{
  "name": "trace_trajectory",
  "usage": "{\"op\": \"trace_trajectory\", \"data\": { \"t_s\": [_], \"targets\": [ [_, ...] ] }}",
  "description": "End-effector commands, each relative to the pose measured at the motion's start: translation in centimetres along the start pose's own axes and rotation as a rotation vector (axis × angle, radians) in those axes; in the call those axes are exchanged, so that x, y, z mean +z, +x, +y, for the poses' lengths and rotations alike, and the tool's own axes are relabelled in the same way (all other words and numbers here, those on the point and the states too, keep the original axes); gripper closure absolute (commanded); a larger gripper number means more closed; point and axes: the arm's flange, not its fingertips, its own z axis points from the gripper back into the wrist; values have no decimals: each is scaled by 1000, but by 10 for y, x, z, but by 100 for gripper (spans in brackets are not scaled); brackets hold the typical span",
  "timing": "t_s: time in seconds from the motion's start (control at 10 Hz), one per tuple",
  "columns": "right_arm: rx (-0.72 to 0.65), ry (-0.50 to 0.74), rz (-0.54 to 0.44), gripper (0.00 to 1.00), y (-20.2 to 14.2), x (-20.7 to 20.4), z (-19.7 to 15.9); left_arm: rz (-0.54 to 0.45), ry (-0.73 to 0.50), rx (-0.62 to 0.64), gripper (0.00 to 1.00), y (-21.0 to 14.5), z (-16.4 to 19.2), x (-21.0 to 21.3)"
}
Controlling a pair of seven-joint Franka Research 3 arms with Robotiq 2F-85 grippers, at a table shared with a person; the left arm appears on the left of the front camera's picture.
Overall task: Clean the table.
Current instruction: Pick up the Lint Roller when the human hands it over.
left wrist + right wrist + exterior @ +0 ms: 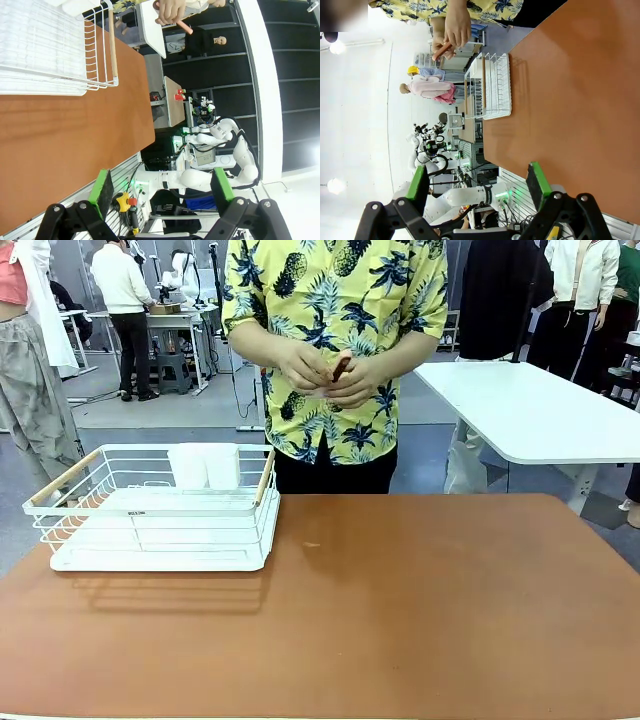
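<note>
The reddish-brown table (420, 620) spreads across the front view, with a small pale speck (312, 545) on it near the middle. In the left wrist view the left gripper (162, 187) hangs open off the table's near edge (75, 150), nothing between its green pads (102, 186). My right gripper (477, 184) is open too, above the table's near edge (570, 125), with nothing between its pads. At the far side stands a person in a yellow pineapple shirt, both hands (325, 375) holding a small reddish-brown object (341, 367) at chest height.
A white wire rack (155, 510) with wooden handles stands on the table's far left, two white cups (205, 466) in it. A white-topped table (540, 410) stands beyond the far right corner. Other people stand farther off.
</note>
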Motion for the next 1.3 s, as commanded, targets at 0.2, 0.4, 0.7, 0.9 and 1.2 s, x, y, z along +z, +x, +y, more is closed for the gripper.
{"op": "trace_trajectory", "data": {
  "t_s": [0.2, 0.4, 0.7, 0.9, 1.2],
  "targets": [
    [-3, 4, -2, 0, -2, 1, 2, -1, -7, -1, 0, -1, 0, 2],
    [-3, 4, -2, 0, -2, 1, 2, -1, -7, -1, 0, -1, 0, 2],
    [-3, 4, -2, 0, -2, 1, 2, -1, -7, -1, 0, -1, 0, 2],
    [-3, 4, -2, 0, -2, 1, 2, -1, -7, -1, 0, -1, 0, 2],
    [-166, -113, -74, 0, -18, -12, 30, -1, -7, -1, 0, -1, 0, 2]
  ]
}}
